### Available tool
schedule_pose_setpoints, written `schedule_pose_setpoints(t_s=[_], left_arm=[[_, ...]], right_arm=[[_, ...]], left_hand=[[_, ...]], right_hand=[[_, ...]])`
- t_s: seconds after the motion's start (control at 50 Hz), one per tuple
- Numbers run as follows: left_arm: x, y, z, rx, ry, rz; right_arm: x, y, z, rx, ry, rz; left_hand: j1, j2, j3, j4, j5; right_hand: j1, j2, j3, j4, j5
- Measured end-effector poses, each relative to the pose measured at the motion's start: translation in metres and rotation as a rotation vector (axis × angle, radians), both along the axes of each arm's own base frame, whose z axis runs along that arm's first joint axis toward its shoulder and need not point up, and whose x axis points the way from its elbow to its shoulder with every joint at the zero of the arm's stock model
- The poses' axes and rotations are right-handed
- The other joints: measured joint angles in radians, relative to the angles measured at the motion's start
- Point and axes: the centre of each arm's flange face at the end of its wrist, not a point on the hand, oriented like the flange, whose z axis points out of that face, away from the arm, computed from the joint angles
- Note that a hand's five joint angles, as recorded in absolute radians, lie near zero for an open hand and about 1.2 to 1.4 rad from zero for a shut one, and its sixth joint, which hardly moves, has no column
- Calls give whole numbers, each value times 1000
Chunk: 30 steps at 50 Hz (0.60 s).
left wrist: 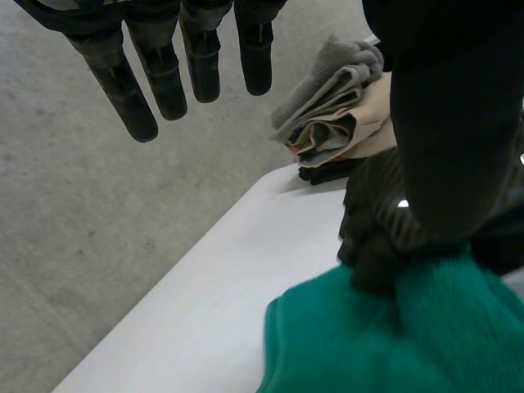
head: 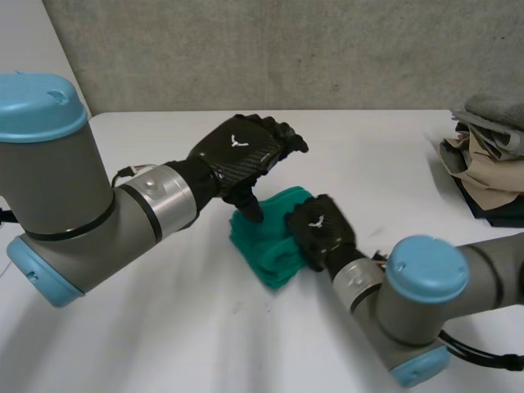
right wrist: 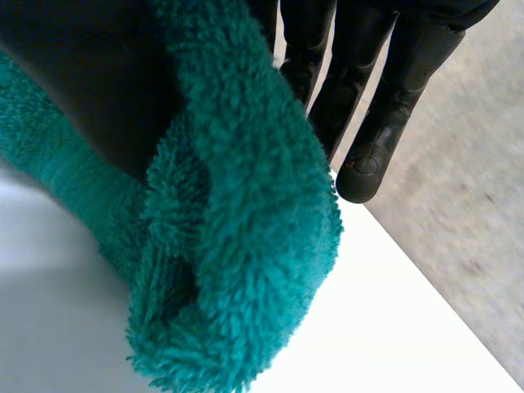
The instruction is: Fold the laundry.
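A green terry towel point(head: 266, 246) lies bunched in the middle of the white table point(head: 164, 327). My right hand point(head: 319, 229) sits on the towel's right side. In the right wrist view a thick fold of the towel point(right wrist: 237, 246) is pinched between the thumb and the fingers point(right wrist: 368, 106). My left hand point(head: 241, 151) hovers over the towel's far left part, its fingers point(left wrist: 164, 74) straight and spread and its thumb point(left wrist: 450, 123) pointing down at the towel point(left wrist: 368, 344). In the left wrist view the right hand point(left wrist: 385, 237) grips the cloth just beyond that thumb.
A pile of folded grey, beige and dark clothes point(head: 487, 155) stands at the table's right edge, also seen past the hands in the left wrist view as the pile point(left wrist: 336, 106). A grey wall runs behind the table's far edge.
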Motion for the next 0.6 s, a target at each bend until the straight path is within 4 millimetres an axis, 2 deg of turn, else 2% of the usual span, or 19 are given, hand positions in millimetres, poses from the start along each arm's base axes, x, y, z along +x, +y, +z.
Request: schedule_pose_setpoints(t_s=[0.02, 0.06, 0.08, 0.1, 0.14, 0.22, 0.24, 0.3, 0.34, 0.38, 0.4, 0.42, 0.52, 0.54, 0.58, 0.6], left_arm=[[2, -2, 3, -6, 4, 12], [5, -4, 6, -14, 8, 23], [6, -5, 7, -17, 10, 27], [6, -5, 7, -17, 10, 27], [8, -7, 11, -25, 16, 33], [8, -7, 14, -32, 25, 35], [7, -7, 16, -35, 31, 34], [6, -7, 19, -37, 41, 31], [5, -7, 21, -36, 50, 29], [5, -7, 22, -34, 55, 28], [4, -7, 22, -33, 58, 28], [4, -7, 23, -31, 60, 27], [4, -6, 23, -27, 63, 25], [3, -6, 23, -26, 63, 24], [3, -6, 23, -26, 63, 24], [4, -6, 23, -26, 63, 24]], right_arm=[[-9, -9, 5, 15, 7, -28], [-13, -13, 8, 22, 9, -40], [-23, -25, 20, 32, 11, -66], [-23, -25, 20, 32, 11, -66], [-32, -40, 38, 20, -2, -88], [-37, -57, 59, -17, -29, -102], [-37, -69, 74, -53, -64, -108], [-36, -88, 100, -108, -136, -113], [-38, -106, 128, -160, -222, -115], [-39, -111, 136, -174, -246, -115], [-48, -133, 169, -235, -350, -119], [-53, -142, 183, -263, -391, -122], [-89, -181, 235, -390, -533, -148], [-106, -196, 251, -440, -570, -164], [-118, -206, 258, -471, -586, -176], [-136, -219, 266, -508, -600, -195]], left_hand=[[0, 0, 0, 0, 0], [0, 0, 0, 0, 0], [0, 0, 0, 0, 0], [0, 0, 0, 0, 0], [0, -2, -1, -1, -1], [0, -2, -2, -2, -3], [0, -2, -2, -2, -3], [0, -2, -2, -2, -3], [0, -2, -2, -2, -3], [0, -2, -2, -2, -3], [0, -2, -2, -2, -3], [0, -2, -2, -2, -3], [0, -2, -2, -2, -3], [0, -2, -2, -2, -3], [0, -2, -2, -2, -3], [0, -2, -2, -2, -3]], right_hand=[[0, 0, 0, 0, 0], [0, 0, 0, 0, 0], [0, 0, 0, 0, 0], [0, 0, 0, 0, 0], [0, 0, 0, 0, -1], [0, 0, 0, 0, 0], [8, 0, 0, 0, 0], [8, 0, 0, 0, 0], [8, 0, 0, 0, 0], [8, 0, 0, 0, 0], [8, 0, 7, 0, 0], [8, 0, 7, 0, 0], [8, 0, 7, 0, 0], [8, 0, 7, 0, 3], [8, 0, 7, 0, 9], [8, 0, 7, 0, 9]])
